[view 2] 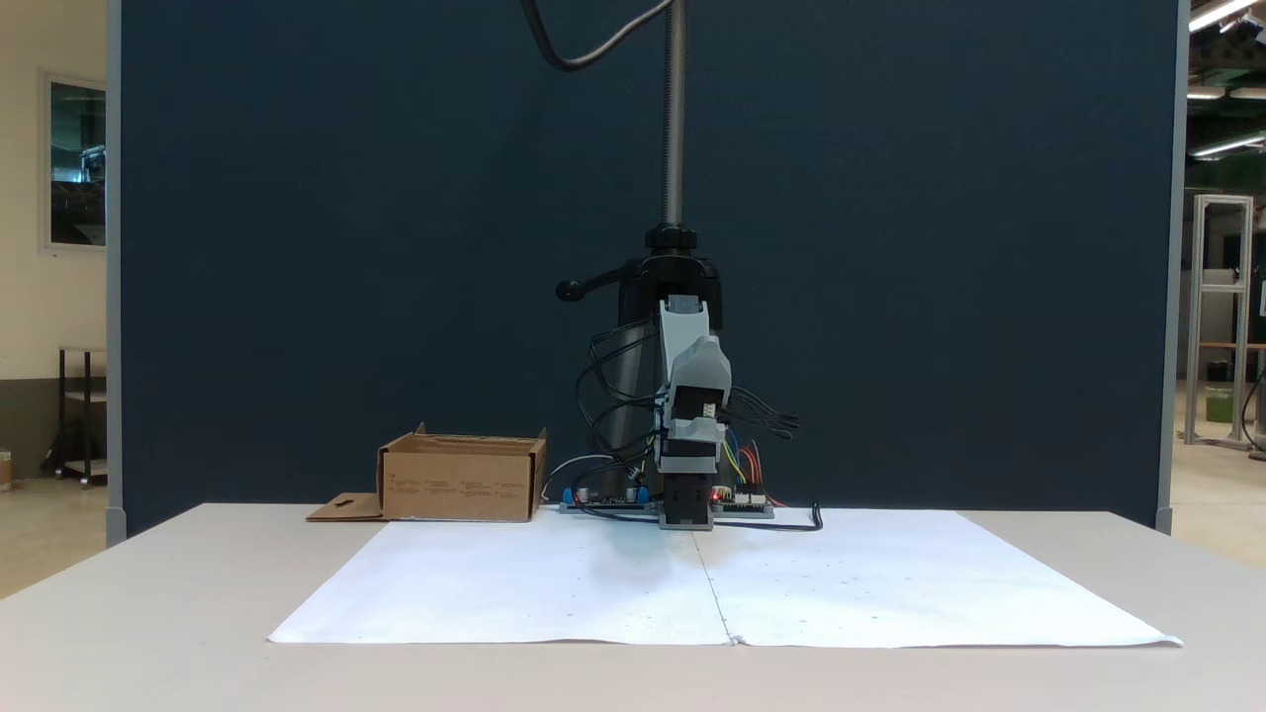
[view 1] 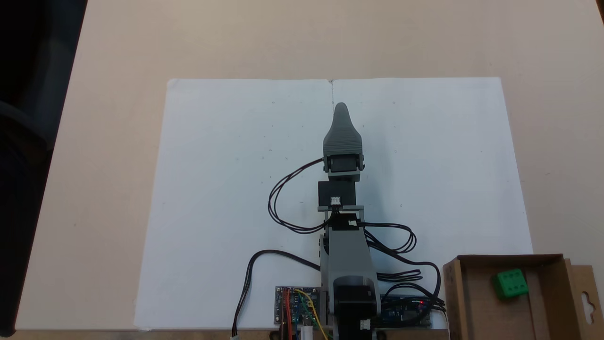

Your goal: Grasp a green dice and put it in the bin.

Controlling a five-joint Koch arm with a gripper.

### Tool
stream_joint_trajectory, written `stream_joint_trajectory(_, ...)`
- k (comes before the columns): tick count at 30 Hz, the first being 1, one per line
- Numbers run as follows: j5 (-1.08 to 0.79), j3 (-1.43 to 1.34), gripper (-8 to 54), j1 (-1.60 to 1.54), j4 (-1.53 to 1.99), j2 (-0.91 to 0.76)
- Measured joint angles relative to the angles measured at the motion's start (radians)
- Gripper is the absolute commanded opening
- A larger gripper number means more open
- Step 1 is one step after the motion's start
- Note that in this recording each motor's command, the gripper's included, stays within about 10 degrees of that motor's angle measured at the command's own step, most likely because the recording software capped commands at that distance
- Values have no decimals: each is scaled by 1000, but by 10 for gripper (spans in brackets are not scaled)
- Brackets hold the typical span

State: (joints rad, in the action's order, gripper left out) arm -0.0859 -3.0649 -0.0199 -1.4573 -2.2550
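Arm [view 1: 347,245] folded over white paper [view 1: 226,198], pincer [view 1: 340,109] jaw state unreadable, green dice [view 1: 509,283] inside bin [view 1: 455,302].

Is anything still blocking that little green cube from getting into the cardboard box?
No. The green dice already lies inside the bin, on its floor. The gripper sits apart over the white paper, holding nothing visible.

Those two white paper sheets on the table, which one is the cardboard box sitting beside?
In the view from above, the right-hand sheet. The cardboard box, with the green dice inside, sits at its near right corner; the left-hand sheet has no box nearby.
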Motion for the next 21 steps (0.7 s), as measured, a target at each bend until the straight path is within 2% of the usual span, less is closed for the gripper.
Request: stream_joint_trajectory(21,0,0,446,15,-2,0)
